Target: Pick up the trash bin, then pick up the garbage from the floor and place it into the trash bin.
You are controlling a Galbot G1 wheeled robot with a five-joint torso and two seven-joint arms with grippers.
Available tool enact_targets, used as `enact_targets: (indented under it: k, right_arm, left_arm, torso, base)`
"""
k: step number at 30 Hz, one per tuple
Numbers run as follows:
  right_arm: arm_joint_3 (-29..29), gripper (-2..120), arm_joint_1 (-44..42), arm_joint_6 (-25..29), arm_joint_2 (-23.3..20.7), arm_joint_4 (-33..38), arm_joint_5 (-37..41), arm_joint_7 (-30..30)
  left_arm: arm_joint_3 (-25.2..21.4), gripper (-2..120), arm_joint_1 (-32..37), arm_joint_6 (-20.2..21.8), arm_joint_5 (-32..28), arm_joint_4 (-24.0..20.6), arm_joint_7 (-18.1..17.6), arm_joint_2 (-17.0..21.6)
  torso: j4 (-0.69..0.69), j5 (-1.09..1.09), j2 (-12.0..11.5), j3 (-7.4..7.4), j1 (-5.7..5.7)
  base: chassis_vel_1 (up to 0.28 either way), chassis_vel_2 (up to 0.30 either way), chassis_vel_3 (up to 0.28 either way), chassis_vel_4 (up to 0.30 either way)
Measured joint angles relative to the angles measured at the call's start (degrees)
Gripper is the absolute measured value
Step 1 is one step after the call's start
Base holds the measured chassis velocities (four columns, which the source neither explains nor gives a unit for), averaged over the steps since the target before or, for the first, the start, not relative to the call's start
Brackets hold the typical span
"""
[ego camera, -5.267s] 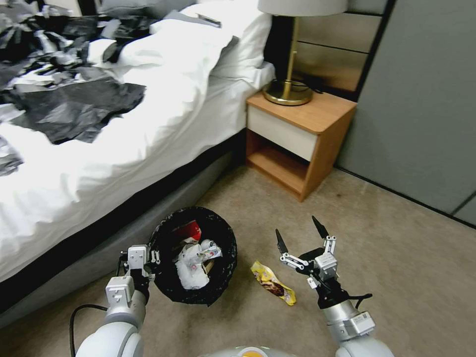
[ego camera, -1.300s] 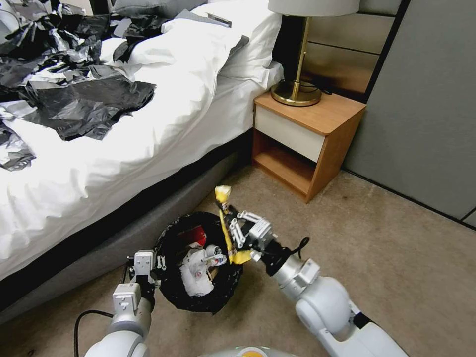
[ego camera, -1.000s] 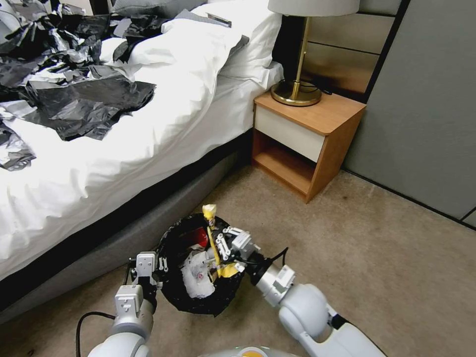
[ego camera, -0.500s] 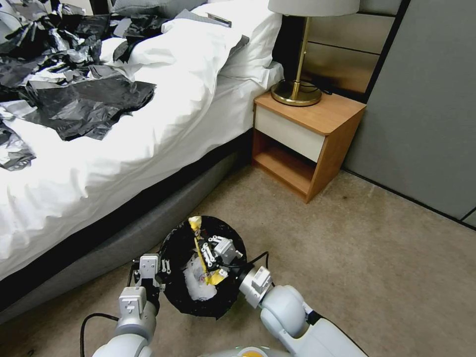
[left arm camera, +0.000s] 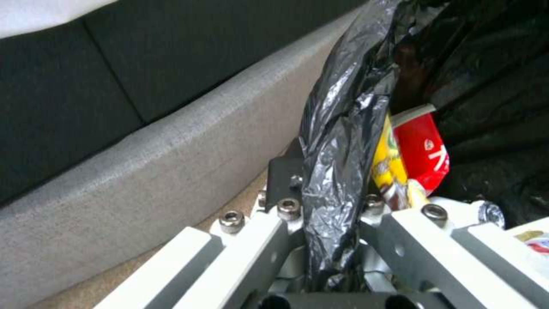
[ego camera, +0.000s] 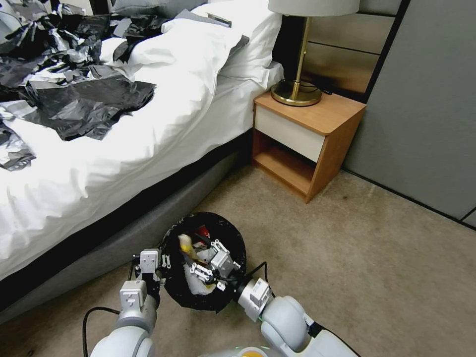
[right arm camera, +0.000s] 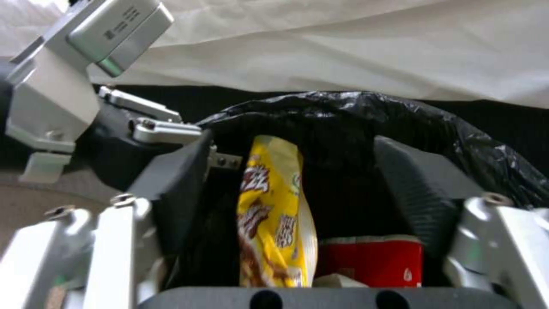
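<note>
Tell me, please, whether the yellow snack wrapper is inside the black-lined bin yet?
Inside: the yellow snack wrapper stands below the bin's rim, between the right gripper's spread fingers.

Even indoor light, blurry wrist views

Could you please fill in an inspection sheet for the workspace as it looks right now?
Surface: beige carpet floor; nothing seen lying loose on it.
Job's things: trash bin beside the bed, black liner over its rim; yellow snack wrapper stands inside, a red cup next to it.
Clutter: black plastic sheets on the bed.
Grippers: left gripper shut on the bin's rim; right gripper open inside the bin, fingers apart either side of the wrapper.
Cables: black cable by the left arm.
Surroundings: wooden nightstand with a brass lamp.
</note>
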Motion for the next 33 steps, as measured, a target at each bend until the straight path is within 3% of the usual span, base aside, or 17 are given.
enact_targets:
  k: [7,16,22,26,33]
  right_arm:
    - [0.8,97,-1.1,0.0,-1.0,1.5,-0.2,-0.1]
    - [4.6,100,-2.4,0.0,-3.1,7.2,-0.5,-0.3]
    - [13.8,100,-4.8,0.0,-3.3,16.7,-0.6,0.4]
    - [23.0,100,-11.1,0.1,-1.0,23.8,-2.4,4.8]
    - [31.5,100,-20.1,3.3,3.2,25.9,-4.5,9.1]
  left_arm:
    - [-0.2,1,-0.3,0.1,-0.3,0.1,0.0,0.2]
    - [-0.3,1,-0.6,0.2,-0.3,0.8,-0.1,0.4]
    - [-0.7,1,-0.2,0.2,-0.3,1.3,-0.1,0.7]
    - [-0.9,1,0.0,-0.1,-0.3,1.7,-0.1,1.1]
    - [-2.2,1,-0.1,-0.1,-1.6,1.3,-0.1,1.2]
  torso:
    - [0.00,0.00,0.0,0.00,0.00]
    - [0.00,0.00,0.0,0.00,0.00]
    - [0.00,0.00,0.0,0.00,0.00]
    - [-0.01,0.00,0.0,0.00,0.00]
    - [-0.01,0.00,0.0,-0.01,0.00]
  base:
    - [0.000,0.000,0.000,0.000]
    - [0.000,0.000,0.000,0.000]
    - [0.000,0.000,0.000,0.000]
    - [0.000,0.000,0.000,0.000]
    - [0.000,0.000,0.000,0.000]
